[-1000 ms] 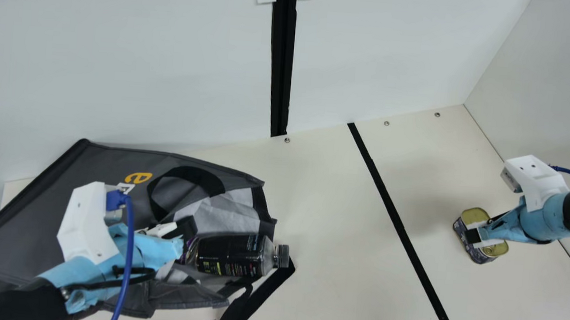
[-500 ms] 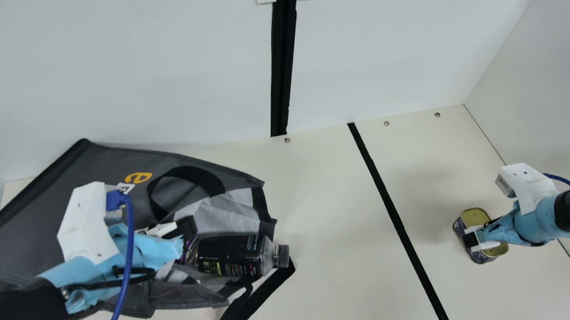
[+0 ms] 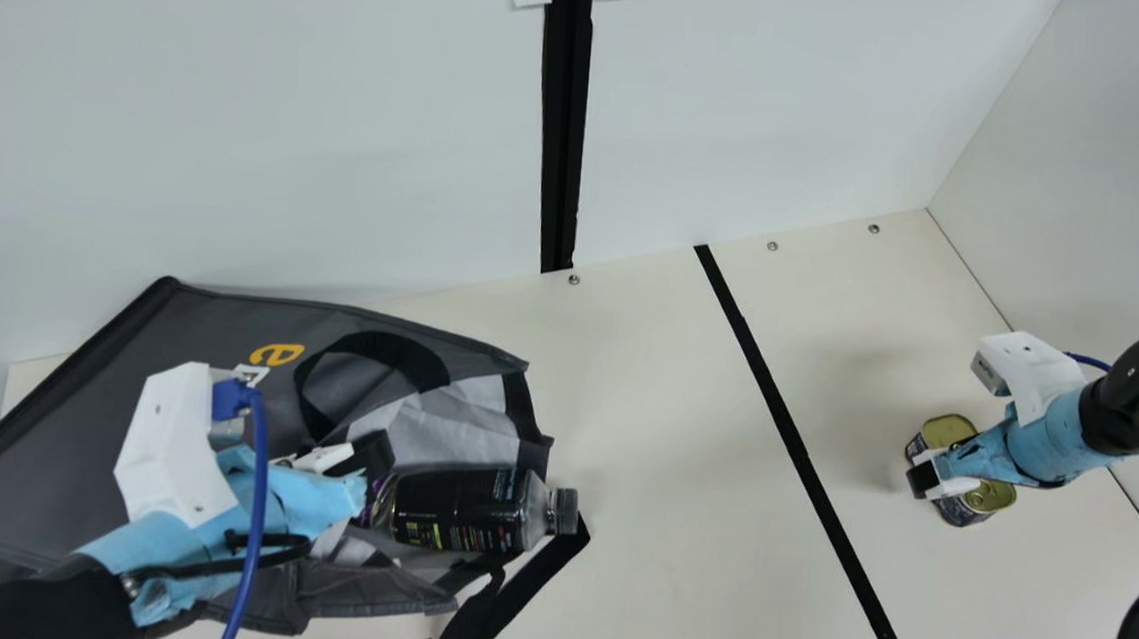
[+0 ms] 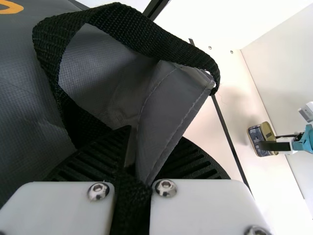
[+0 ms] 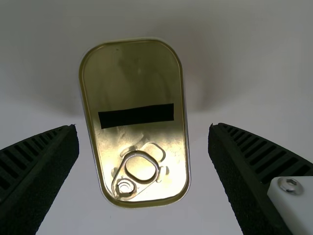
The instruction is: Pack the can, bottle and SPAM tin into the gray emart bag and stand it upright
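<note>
Pinching the gray fabric emart bag's edge, our left gripper sits at its mouth; black-labelled plastic bottle lies there, cap outward. Right wrist view details gold-lidded rectangular SPAM tin's ring pull, our right gripper wide above.

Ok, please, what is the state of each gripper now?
Left gripper: closed, holding the gray bag by its edge.
Right gripper: open, over the SPAM tin, not gripping it.
</note>
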